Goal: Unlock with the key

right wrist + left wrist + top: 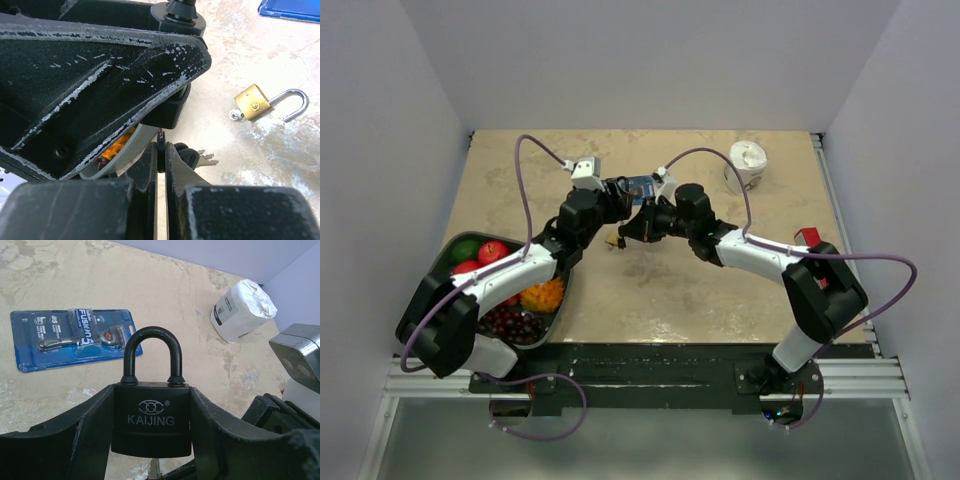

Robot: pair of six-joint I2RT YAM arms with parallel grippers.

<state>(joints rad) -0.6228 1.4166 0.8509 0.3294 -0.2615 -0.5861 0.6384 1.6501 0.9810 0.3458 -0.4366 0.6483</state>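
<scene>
The beige worktop [650,300] fills the top view, with a dark fruit tray [558,318] at its lower left under the left arm. In the left wrist view a white roll [242,310] lies at the upper right and a blue razor pack [75,337] lies flat at the upper left.

The left pincer [152,395] is spread partway, and its two black fingers press on the sides of a black padlock [150,415] at the centre of that view. The padlock stands upright, its shackle seated in the body.

A small brass padlock [252,102] lies on the worktop at the right of the right wrist view, its shackle swung open, well apart from both pincers.

The right pincer [161,145] is pressed together at the lower centre of its own view. A thin dark sliver of the key [189,156] is pinched between the fingertips. The rest of the bunch, a black head and short silver blades, sticks out just right of the right-hand finger. The pinched tip points up at the underside of the black padlock, just below it; contact cannot be told
</scene>
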